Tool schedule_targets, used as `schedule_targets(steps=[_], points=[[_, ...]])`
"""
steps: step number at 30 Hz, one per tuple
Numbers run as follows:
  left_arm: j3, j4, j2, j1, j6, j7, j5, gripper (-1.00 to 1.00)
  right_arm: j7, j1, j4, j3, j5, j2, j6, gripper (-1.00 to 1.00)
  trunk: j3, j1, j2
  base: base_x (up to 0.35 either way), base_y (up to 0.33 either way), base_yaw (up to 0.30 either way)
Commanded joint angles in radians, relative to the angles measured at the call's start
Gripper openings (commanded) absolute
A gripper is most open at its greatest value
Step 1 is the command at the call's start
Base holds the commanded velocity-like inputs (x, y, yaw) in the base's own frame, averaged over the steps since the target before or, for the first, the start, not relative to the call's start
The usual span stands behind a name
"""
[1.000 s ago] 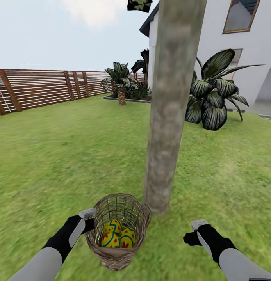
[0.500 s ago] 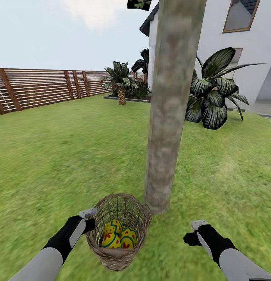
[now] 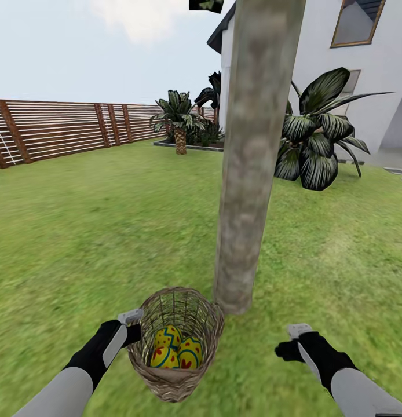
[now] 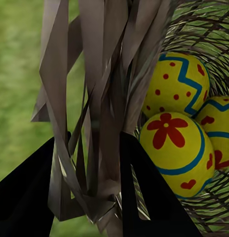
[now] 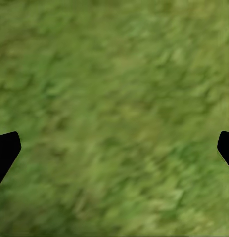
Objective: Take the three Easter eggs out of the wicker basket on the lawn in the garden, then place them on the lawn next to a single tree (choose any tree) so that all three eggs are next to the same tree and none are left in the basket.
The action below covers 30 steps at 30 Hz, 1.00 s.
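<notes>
Left gripper [image 3: 133, 325] clamped on the rim of the wicker basket [image 3: 176, 341] at lower centre of the head view, black fingers [image 4: 144, 197] pinching the woven wall. Basket upright, mouth skyward, long axis near vertical, held in the air in front of the tree [image 3: 250, 156] trunk's foot, with three Easter eggs [image 4: 177, 148] bunched inside. Right gripper [image 3: 293, 340] at lower right, spread wide over the lawn [image 5: 114, 118], holding nothing.

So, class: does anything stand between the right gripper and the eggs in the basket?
Yes. The eggs lie low inside the basket, so its wicker wall stands between them and the right gripper, which hangs open over bare lawn. The left gripper is shut on the rim.
</notes>
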Motion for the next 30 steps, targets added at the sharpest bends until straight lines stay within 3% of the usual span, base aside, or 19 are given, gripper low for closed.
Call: schedule_targets(steps=[1,2,5,6,9,30], points=[[-0.004,-0.002,0.001,-0.001,0.002,0.008,0.014,-1.00,0.061,0.000,-0.003,-0.009,0.009,-0.019,0.004,1.00,-0.004,0.004,-0.008,0.000,0.000,0.000],[-0.004,-0.002,0.001,-0.001,0.002,0.008,0.014,-1.00,0.114,0.000,-0.004,-0.034,0.008,-0.038,0.003,1.00,-0.007,0.008,-0.015,0.000,0.000,0.000],[-0.005,-0.002,0.001,-0.001,0.002,0.008,0.014,-1.00,0.258,0.000,-0.027,-0.182,0.010,-0.089,0.003,1.00,-0.017,0.019,-0.036,0.000,0.000,0.000],[-0.004,-0.002,0.001,-0.001,0.002,0.008,0.014,-1.00,0.281,0.000,-0.053,-0.195,0.009,-0.096,0.003,1.00,-0.020,0.023,-0.043,0.000,0.000,0.000],[-0.004,-0.002,0.001,-0.001,0.002,0.008,0.014,-1.00,0.335,0.001,-0.082,-0.203,0.009,-0.118,0.004,1.00,-0.029,0.034,-0.064,0.000,0.000,0.000],[-0.006,-0.005,-0.001,-0.001,0.002,0.008,0.012,-1.00,0.328,-0.002,-0.070,-0.199,0.017,-0.112,0.004,1.00,-0.092,0.111,-0.204,0.000,0.000,0.000]])
